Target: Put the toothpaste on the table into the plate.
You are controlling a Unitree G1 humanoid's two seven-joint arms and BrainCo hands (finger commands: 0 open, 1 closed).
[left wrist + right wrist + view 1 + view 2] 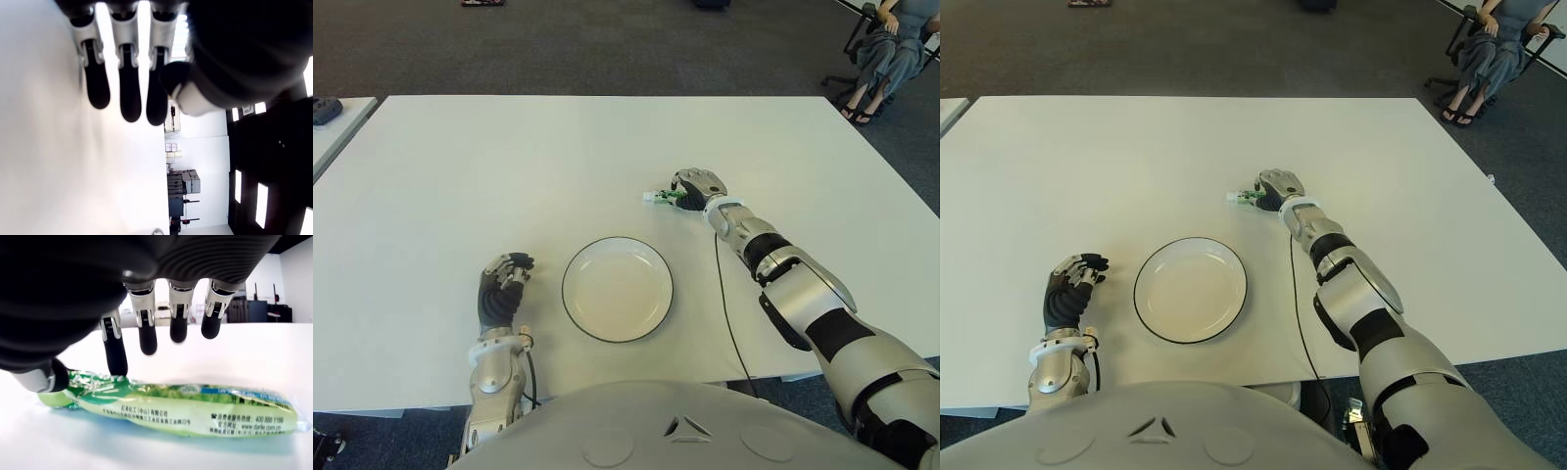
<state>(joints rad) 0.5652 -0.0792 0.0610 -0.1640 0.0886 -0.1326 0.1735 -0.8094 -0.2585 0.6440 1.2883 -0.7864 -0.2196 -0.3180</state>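
The toothpaste [195,406] is a green tube in clear wrap, lying flat on the white table [509,166] beyond the right side of the plate [566,290]. My right hand [690,188] hovers over its right end. In the right wrist view the thumb and index fingertip [116,364] touch that end, while the other fingers stay extended above the tube. The tube's free end [653,198] sticks out to the left of the hand. The white plate with a dark rim holds nothing. My left hand [505,282] shows left of the plate, fingers relaxed and holding nothing.
A thin black cable [724,313] runs from my right arm across the table to its front edge. A second table [337,127] with a dark object [323,110] stands at the far left. A person [891,49] sits on a chair at the back right.
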